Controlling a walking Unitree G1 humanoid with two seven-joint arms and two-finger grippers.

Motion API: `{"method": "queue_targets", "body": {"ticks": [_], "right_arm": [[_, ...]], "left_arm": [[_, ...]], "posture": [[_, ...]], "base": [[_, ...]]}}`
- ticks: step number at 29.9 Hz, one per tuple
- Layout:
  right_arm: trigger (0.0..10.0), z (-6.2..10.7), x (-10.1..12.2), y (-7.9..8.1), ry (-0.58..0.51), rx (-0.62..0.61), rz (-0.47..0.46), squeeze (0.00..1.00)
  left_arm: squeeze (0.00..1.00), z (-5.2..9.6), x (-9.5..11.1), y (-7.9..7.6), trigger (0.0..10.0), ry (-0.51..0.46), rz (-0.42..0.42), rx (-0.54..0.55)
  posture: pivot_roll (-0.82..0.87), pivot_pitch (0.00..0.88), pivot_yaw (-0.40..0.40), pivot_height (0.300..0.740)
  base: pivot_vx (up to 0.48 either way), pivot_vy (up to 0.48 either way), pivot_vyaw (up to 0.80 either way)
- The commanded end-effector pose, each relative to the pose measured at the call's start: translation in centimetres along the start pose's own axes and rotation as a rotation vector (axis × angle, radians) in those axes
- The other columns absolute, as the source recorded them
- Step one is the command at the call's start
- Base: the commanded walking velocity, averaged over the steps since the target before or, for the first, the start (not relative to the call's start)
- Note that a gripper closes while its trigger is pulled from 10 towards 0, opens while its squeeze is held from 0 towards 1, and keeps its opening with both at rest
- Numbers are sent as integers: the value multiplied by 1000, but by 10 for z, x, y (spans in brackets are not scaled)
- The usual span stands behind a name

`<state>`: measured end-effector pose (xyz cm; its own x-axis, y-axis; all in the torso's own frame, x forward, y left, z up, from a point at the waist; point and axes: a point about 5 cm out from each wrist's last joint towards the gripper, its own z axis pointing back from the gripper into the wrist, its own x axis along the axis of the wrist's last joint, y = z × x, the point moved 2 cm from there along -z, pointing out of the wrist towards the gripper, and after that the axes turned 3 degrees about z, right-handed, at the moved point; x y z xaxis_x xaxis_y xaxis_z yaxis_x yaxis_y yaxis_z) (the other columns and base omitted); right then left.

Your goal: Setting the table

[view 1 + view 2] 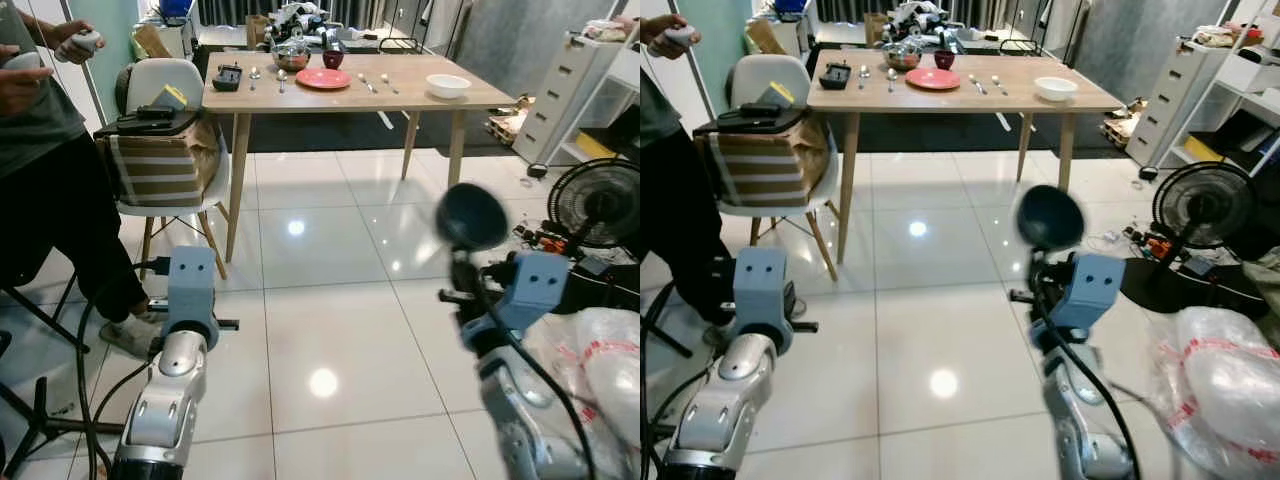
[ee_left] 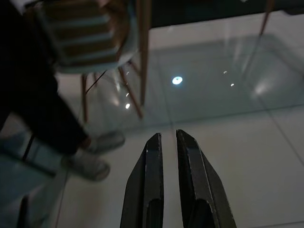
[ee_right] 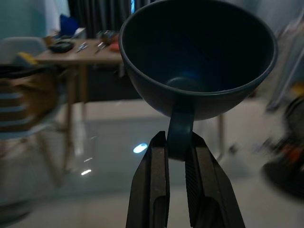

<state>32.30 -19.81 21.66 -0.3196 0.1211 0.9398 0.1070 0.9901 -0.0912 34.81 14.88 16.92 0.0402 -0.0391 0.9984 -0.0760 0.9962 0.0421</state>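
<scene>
The right hand (image 3: 176,142) holds a dark blue cup (image 3: 197,57) by its handle, both fingers pinched against the handle's sides, with the cup raised over the white tiled floor (image 1: 330,300) and its mouth turned toward the wrist camera (the head views show it as a dark round shape, somewhat blurred). The left hand (image 2: 167,140) is held low over the floor with nothing in it, its fingers nearly together with just a thin gap between them. Well ahead stands the wooden bench (image 1: 420,95), carrying a red plate (image 1: 323,78), a white bowl (image 1: 447,85), several spoons (image 1: 281,76), a small dark red cup (image 1: 333,59) and a black object (image 1: 228,77) near its left end. A white chair (image 1: 165,85) piled with striped fabric sits beside the bench, and a person (image 1: 45,190) sits on the left, holding controllers. A black fan (image 1: 598,203) stands on the right.
</scene>
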Motion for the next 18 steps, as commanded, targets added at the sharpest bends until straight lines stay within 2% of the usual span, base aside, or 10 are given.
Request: {"method": "queue_targets", "body": {"ticks": [1,2,5,9,11,18], "right_arm": [[10000,0,-2,-1,5,3,74,0],[10000,-1,-3,-3,18,2,85,0],[10000,-3,-8,-5,61,18,25,0],[10000,-1,-14,-5,100,29,-39,0],[10000,0,-20,-9,111,2,24,0],[10000,-1,-28,-17,152,-64,106,0]], "left_arm": [[0,3,1,-13,10000,-11,7,-67],[0,4,2,-19,10000,-15,10,-98],[0,6,4,-31,10000,-19,12,-156],[0,7,3,-35,10000,-18,7,-178],[0,9,2,-37,10000,-18,-4,-195],[0,11,1,-40,10000,-16,-18,-222]], "posture": [[54,81,39,740],[56,81,39,740],[55,80,40,740],[57,81,40,740],[63,85,41,740],[69,86,43,740]], "base": [[465,0,0],[465,0,0],[465,0,0],[465,0,0],[465,0,0],[465,0,0]]}}
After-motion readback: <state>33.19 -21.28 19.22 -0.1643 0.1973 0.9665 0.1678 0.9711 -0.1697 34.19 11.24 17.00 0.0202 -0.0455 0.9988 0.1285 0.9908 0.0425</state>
